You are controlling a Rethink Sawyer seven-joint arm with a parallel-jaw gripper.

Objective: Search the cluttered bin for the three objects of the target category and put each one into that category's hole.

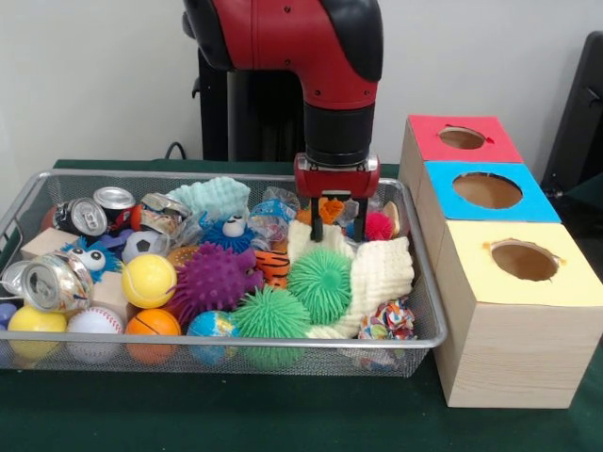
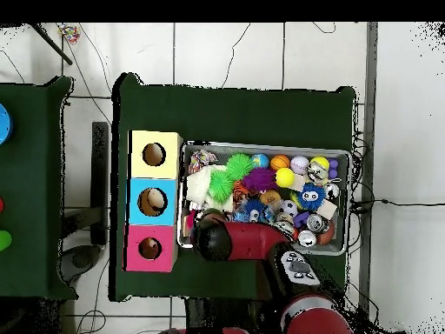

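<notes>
The end effector is spread apart, lowered into the bin at the back right; a neighbouring orange toy could be caught instead.

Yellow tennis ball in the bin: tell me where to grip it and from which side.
Come straight down from above onto the yellow tennis ball and close the gripper across its widest part. Its round top is exposed, while cans and other balls crowd its sides.

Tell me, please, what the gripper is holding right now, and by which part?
It cannot be told: the gripper is down among the bin's clutter, an orange object between its fingers, but no grasp shows.
</notes>
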